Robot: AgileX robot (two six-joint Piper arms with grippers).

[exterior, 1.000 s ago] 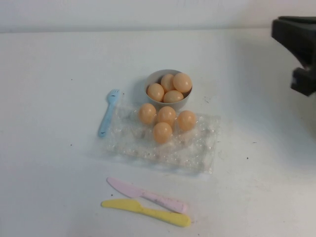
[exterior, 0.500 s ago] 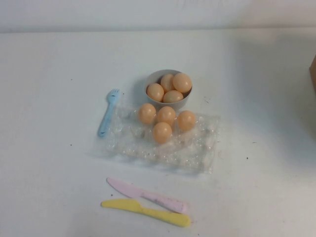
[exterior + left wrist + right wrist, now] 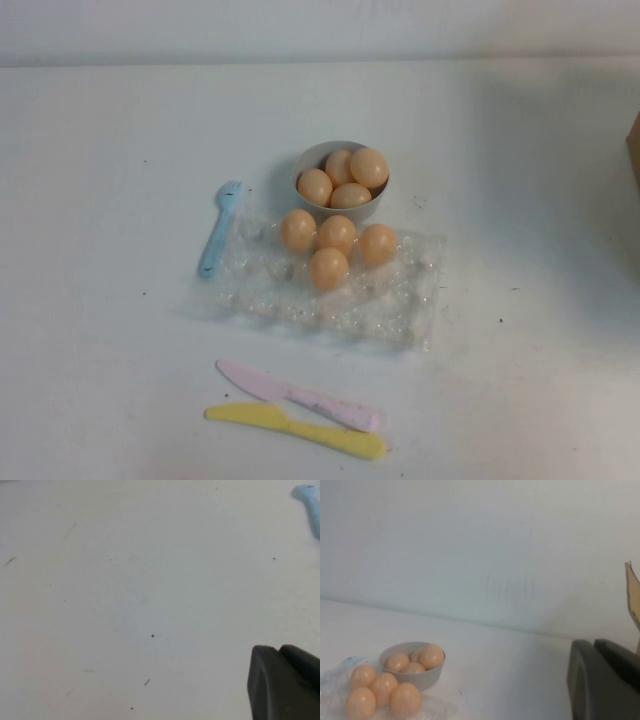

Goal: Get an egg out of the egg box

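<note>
Well apart from egg box (image 3: 325, 282): left gripper (image 3: 284, 682), right gripper (image 3: 602, 677); spread unreadable.

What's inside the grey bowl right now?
Four eggs fill the grey bowl, piled together. The bowl's bottom is covered by them. Neither end effector is near: left and right show only at their wrist views' edges.

The high view looks down on the bench (image 3: 120, 380); the right wrist view, low and level beside the right claw (image 3: 605, 680), shares its egg box (image 3: 400, 300).
</note>
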